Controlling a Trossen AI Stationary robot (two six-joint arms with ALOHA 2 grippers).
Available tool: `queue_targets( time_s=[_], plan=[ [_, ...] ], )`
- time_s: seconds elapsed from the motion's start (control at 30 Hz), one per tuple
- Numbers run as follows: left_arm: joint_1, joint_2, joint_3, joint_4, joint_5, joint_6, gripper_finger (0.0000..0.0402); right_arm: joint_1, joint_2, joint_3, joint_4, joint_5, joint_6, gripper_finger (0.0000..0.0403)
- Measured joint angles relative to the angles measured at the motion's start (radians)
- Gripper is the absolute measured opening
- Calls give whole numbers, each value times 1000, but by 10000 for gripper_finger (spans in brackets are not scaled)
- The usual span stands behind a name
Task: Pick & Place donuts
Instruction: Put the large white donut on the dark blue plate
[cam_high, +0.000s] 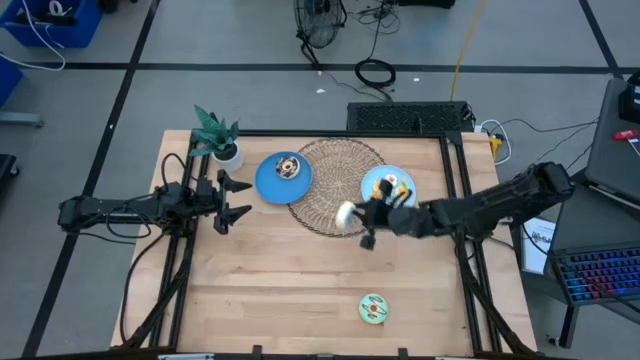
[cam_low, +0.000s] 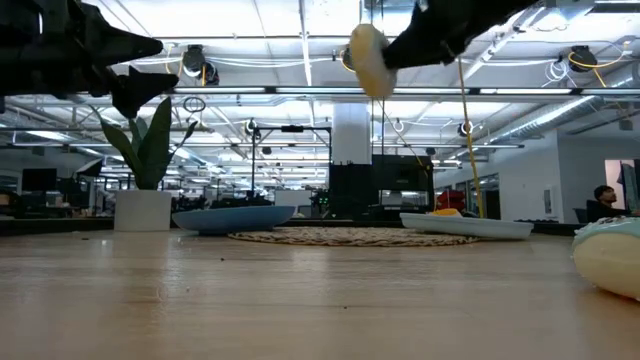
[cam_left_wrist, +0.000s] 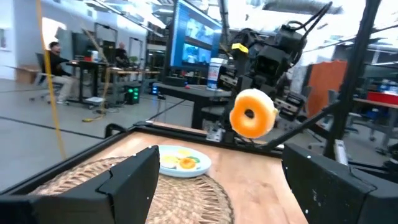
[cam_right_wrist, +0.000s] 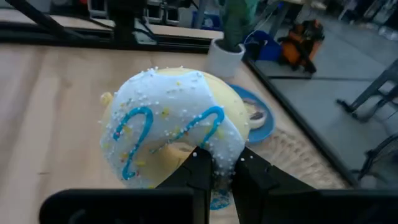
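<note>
My right gripper (cam_high: 365, 228) hangs over the wicker mat's near edge, shut on a larger white-frosted donut (cam_right_wrist: 168, 130) with blue squiggles, which shows high above the table in the low view (cam_low: 368, 60). A chocolate donut (cam_high: 288, 167) lies on the left blue plate (cam_high: 268, 185). Small yellow and orange donuts (cam_high: 392, 184) lie on the right blue plate (cam_high: 374, 178). A green-frosted donut (cam_high: 373, 308) lies flat on the table near its near edge. My left gripper (cam_left_wrist: 224, 186) waits open at the table's left side (cam_high: 235, 200). My right gripper pinches the white-frosted donut's ring between its two fingers (cam_right_wrist: 202, 171), at the part of the rim (cam_right_wrist: 214, 155) nearest the wrist. The fingers come level from the table's right. The donut is lifted clear and stands on edge, its plain orange underside (cam_left_wrist: 253, 113) facing the table's left.
A round wicker mat (cam_high: 335, 200) lies mid-table under the two plates' inner edges. A potted plant (cam_high: 215, 135) stands at the far left corner. Bare wood spreads across the near half of the table around the green donut. A person (cam_low: 604, 198) sits far off in the room.
</note>
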Motion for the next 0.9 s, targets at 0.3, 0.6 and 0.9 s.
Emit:
queue_targets(
  time_s=[0.3,0.6,0.9],
  plan=[
    [0,0,0,-16,16,32,335,-180,23,6,30,-113,-178,34],
    [0,0,0,-7,24,13,335,-261,160,362,-513,-208,-81,34],
    [0,56,0,-17,-6,-131,335,-277,428,690,-914,-249,-56,34]
  ],
)
